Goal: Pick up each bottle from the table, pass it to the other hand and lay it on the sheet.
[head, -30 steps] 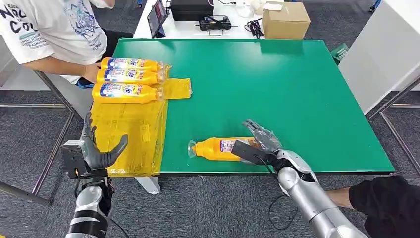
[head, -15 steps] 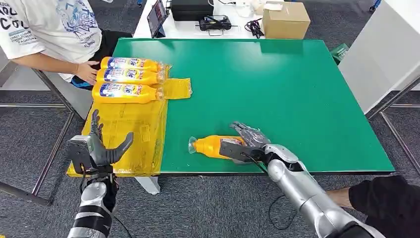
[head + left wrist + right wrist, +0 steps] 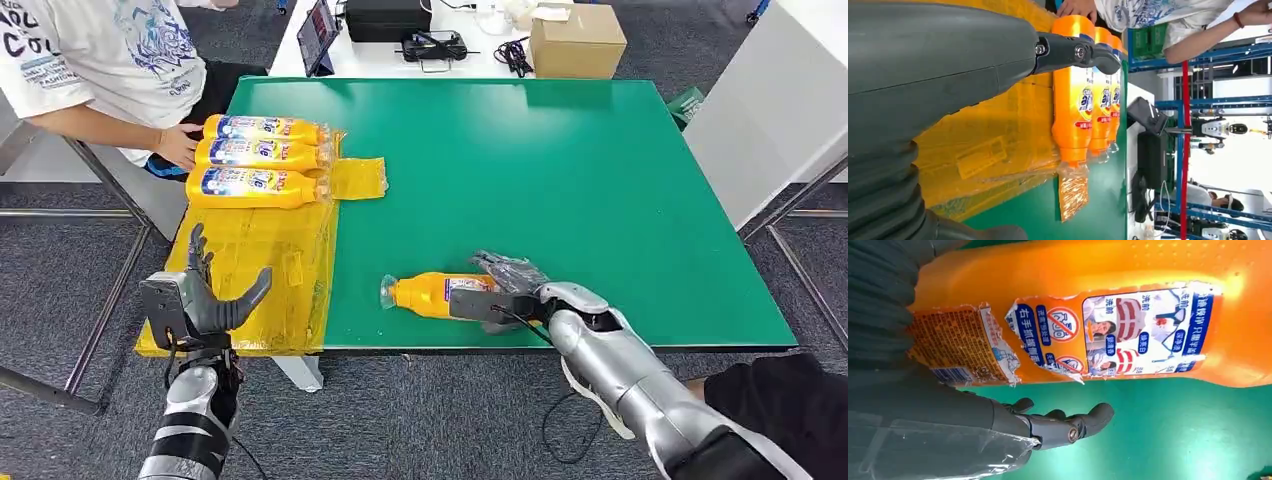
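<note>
- While the orange bottle (image 3: 437, 296) lies on its side on the green table (image 3: 560, 180), near the front edge and to the right of the yellow sheet (image 3: 255, 265), the right hand (image 3: 503, 290) is at its base end.
- Fingers lie along the bottle's far side and the thumb (image 3: 480, 305) sits on its near side; the right wrist view shows the fingers (image 3: 1068, 425) just beside the torn label (image 3: 1063, 335), but whether the hand actually clamps the bottle I cannot tell.
- Its clear cap end points toward the sheet.
- Left hand (image 3: 205, 295) hangs over the sheet's front left corner, fingers spread, holding nothing.
- Three more bottles (image 3: 262, 158) lie side by side at the sheet's far end, touching one another.
- A person's hand (image 3: 180, 147) rests just left of those bottles.
- A cardboard box (image 3: 576, 40) stands on a white desk beyond the table.
</note>
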Controlling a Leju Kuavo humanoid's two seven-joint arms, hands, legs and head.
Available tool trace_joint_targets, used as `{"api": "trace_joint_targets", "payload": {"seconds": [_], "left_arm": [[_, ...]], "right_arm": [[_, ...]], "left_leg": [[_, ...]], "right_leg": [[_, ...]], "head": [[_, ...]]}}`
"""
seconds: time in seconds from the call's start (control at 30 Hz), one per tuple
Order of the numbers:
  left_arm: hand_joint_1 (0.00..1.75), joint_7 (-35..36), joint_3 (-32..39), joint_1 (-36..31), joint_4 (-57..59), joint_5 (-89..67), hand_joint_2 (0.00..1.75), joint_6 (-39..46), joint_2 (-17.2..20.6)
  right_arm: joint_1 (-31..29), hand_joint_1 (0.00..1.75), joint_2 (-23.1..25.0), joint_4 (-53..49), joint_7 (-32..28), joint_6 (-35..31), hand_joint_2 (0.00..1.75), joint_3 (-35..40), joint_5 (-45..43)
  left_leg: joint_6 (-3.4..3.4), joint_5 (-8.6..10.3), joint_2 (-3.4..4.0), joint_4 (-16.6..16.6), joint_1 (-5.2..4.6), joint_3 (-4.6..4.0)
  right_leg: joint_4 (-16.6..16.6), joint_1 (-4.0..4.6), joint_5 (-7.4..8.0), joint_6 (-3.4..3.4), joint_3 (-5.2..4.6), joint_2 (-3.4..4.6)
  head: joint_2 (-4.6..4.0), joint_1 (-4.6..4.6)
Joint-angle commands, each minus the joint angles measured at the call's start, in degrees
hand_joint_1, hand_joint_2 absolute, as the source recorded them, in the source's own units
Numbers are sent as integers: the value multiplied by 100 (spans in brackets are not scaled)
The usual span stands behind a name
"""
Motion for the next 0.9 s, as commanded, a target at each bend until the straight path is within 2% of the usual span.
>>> {"api": "trace_joint_targets", "payload": {"seconds": [0.03, 0.13, 0.17, 0.2, 0.27, 0.3, 0.4, 0.43, 0.5, 0.57, 0.6, 0.63, 0.67, 0.73, 0.9], "left_arm": [[0, 22, -97, -224, 375, 8, 175, -22, 59], [0, 22, -97, -224, 375, 8, 175, -22, 59], [0, 22, -97, -224, 375, 8, 175, -22, 59], [0, 30, -99, -232, 392, 15, 175, -21, 59], [0, 42, -110, -230, 401, 30, 175, -29, 57], [0, 50, -114, -222, 394, 41, 175, -27, 57], [0, 64, -140, -185, 350, 63, 175, -25, 66], [0, 64, -144, -171, 336, 71, 175, -26, 60], [0, 55, -133, -153, 316, 99, 175, -25, 42], [0, 53, -137, -155, 322, 112, 175, -37, 26], [0, 50, -134, -154, 323, 124, 175, -41, 15], [0, 44, -132, -152, 319, 142, 175, -51, 7], [0, 42, -135, -152, 311, 147, 175, -55, -1], [0, 41, -152, -161, 296, 146, 175, -64, -10], [0, 45, -209, -152, 204, 154, 175, -91, -39]], "right_arm": [[-338, 0, -60, 346, -3, 48, 175, 407, 10], [-338, 0, -60, 346, -3, 48, 175, 407, 10], [-338, 0, -60, 346, -3, 48, 175, 407, 10], [-349, 0, -60, 347, 0, 74, 175, 462, 27], [-419, 0, -131, 318, 10, 170, 175, 625, -39], [-434, 0, -169, 295, 36, 180, 175, 691, -68], [-506, 0, -374, 172, 98, 262, 175, 951, -300], [-525, 0, -437, 118, 109, 296, 175, 995, -315], [-645, 0, -546, 17, 171, 416, 175, 1092, -384], [-729, 24, -601, -53, 208, 519, 175, 1140, -437], [-752, 52, -631, -94, 223, 547, 175, 1169, -461], [-769, 117, -674, -150, 258, 577, 175, 1211, -505], [-776, 138, -690, -171, 265, 579, 175, 1225, -509], [-811, 168, -719, -205, 288, 610, 175, 1282, -557], [-825, 168, -781, -375, 330, 489, 175, 1305, -679]], "left_leg": [[-4, -5, 3, -2, 0, 14], [-4, -5, 4, -1, 1, 14], [-10, -21, 12, 4, 5, 43], [-6, -7, 4, -1, 1, 16], [-11, -20, 13, 2, 5, 43], [-6, -7, 5, -1, 1, 17], [-6, -8, 3, 0, 1, 18], [-13, -25, 12, 3, 6, 51], [-4, -5, 1, -1, -1, 11], [-5, -10, 7, 4, -1, 14], [-3, -5, 5, 1, -3, 8], [-6, -12, 7, 4, -2, 19], [-4, -8, 5, 2, -3, 12], [-6, -10, 9, 1, -2, 18], [-8, -14, 12, 5, 0, 23]], "right_leg": [[-1, 0, -5, -7, 13, 2], [0, 1, -5, -8, 13, 3], [3, 6, -17, -18, 40, 10], [0, 1, -6, -9, 15, 3], [1, 6, -16, -18, 41, 11], [1, 1, -6, -9, 15, 4], [0, 1, -8, -10, 18, 2], [0, 8, -21, -21, 51, 9], [0, -1, -6, -7, 11, 0], [5, 0, -8, -9, 12, 6], [4, -3, -5, -6, 6, 5], [7, -1, -12, -11, 17, 5], [4, -2, -8, -8, 11, 4], [3, -1, -8, -10, 16, 8], [7, 1, -11, -12, 19, 11]], "head": [[0, -2], [0, -2], [0, 0], [0, 0], [0, 0], [0, 0], [0, 0], [0, -2], [0, -2], [0, 0], [0, -2], [0, 0], [0, -2], [0, -2], [0, -2]]}}
